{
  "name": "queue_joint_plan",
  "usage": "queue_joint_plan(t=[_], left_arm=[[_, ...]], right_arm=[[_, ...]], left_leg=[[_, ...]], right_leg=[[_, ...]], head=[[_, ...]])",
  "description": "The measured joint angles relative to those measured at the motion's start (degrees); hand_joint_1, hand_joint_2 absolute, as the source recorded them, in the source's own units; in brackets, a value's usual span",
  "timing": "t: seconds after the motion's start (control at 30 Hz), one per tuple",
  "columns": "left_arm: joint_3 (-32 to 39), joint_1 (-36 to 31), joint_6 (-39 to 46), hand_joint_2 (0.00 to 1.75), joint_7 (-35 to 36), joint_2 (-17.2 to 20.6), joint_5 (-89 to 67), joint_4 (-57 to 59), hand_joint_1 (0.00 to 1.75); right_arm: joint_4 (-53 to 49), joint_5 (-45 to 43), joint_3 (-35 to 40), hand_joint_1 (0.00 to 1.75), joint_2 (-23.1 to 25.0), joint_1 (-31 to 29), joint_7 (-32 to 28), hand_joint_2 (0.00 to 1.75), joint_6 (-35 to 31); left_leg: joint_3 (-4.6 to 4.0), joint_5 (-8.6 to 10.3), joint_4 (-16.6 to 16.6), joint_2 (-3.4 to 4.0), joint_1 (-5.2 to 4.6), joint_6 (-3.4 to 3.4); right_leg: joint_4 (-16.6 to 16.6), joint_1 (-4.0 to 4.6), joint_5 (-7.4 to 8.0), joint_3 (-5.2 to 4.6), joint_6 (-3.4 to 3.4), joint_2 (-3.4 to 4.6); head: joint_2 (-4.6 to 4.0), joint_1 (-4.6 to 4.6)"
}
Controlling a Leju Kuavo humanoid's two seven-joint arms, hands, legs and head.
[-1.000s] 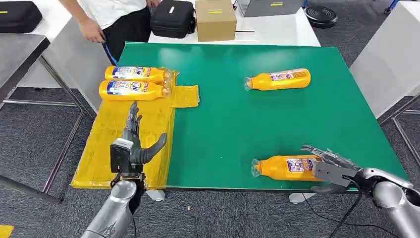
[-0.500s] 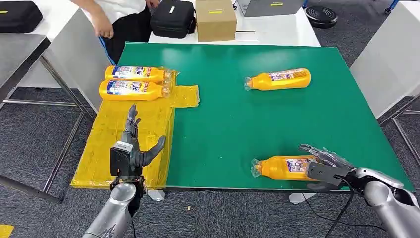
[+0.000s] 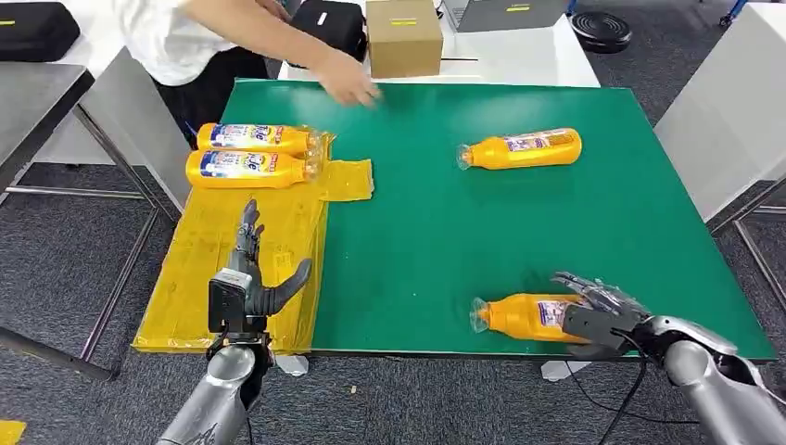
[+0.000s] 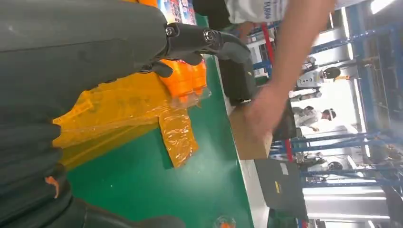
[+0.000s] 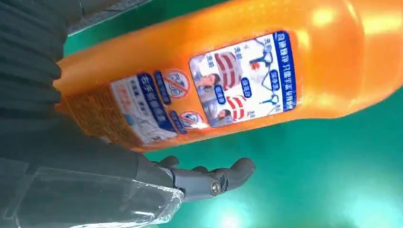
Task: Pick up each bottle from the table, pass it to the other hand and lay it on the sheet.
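An orange bottle (image 3: 519,315) lies on its side near the green table's front edge. My right hand (image 3: 598,311) is at its base end with fingers spread over it, not closed. In the right wrist view the bottle's label (image 5: 237,80) is close against the palm, with one finger (image 5: 209,178) stretched out alongside. A second orange bottle (image 3: 524,148) lies at the far right. Two more bottles (image 3: 255,138) (image 3: 248,167) rest on the far end of the yellow sheet (image 3: 232,269). My left hand (image 3: 248,278) stands upright and open above the sheet's near part, holding nothing.
A person leans in from the far left, an arm (image 3: 343,88) reaching over the table's far edge (image 3: 417,85). A cardboard box (image 3: 402,37) and a black case (image 3: 320,35) sit on the white table behind. The sheet hangs over the green table's left edge.
My right hand has slid a little further left along the near bottle's base. The person's arm has swung out over the far edge of the table. My left hand has barely moved.
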Motion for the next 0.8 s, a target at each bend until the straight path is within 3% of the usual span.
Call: queue_joint_plan(t=[0.2, 0.23, 0.27, 0.3, 0.8], left_arm=[[0.0, 0.0, -0.1, 1.75, 0.0, 0.0, 0.0, 0.0, 0.00], [0.0, 0.0, -0.1, 1.75, 0.0, 0.0, 0.0, 0.0, 0.00], [0.0, 0.0, -0.1, 1.75, 0.0, 0.0, 0.0, 0.0, 0.00], [0.0, 0.0, -0.1, 1.75, 0.0, 0.0, 0.1, 0.0, 0.00], [0.0, -0.7, -0.7, 1.75, -0.2, 0.0, 0.7, 0.7, 0.00]], right_arm=[[1.7, -0.5, 0.4, 0.00, -0.4, -1.3, 0.0, 1.75, 2.0], [1.9, -0.5, 0.4, 0.12, -0.5, -1.4, 0.0, 1.75, 2.1], [2.1, -0.5, 0.4, 1.47, -0.6, -1.6, 0.0, 1.75, 2.2], [2.3, -0.5, 0.5, 1.73, -0.7, -1.7, 0.0, 1.75, 2.2], [4.3, -0.4, 1.4, 1.75, -0.2, -2.8, 0.1, 1.75, 0.0]], left_leg=[[0.02, 0.01, 0.0, -0.01, 0.00, 0.00], [0.02, 0.01, 0.0, -0.02, -0.01, 0.01], [0.02, 0.01, 0.0, -0.02, -0.01, 0.01], [0.02, 0.01, 0.0, -0.01, -0.01, 0.01], [0.06, 0.00, 0.0, 0.04, 0.00, 0.00]], right_leg=[[0.0, 0.00, 0.00, 0.02, 0.00, -0.01], [0.0, -0.01, 0.00, 0.02, 0.00, -0.01], [0.0, -0.01, 0.00, 0.03, 0.00, -0.01], [0.0, -0.01, 0.00, 0.03, 0.00, -0.01], [0.0, 0.00, 0.00, 0.04, 0.00, 0.02]], head=[[0.00, 0.02], [0.00, 0.02], [0.00, 0.00], [0.00, 0.02], [0.00, 0.00]])
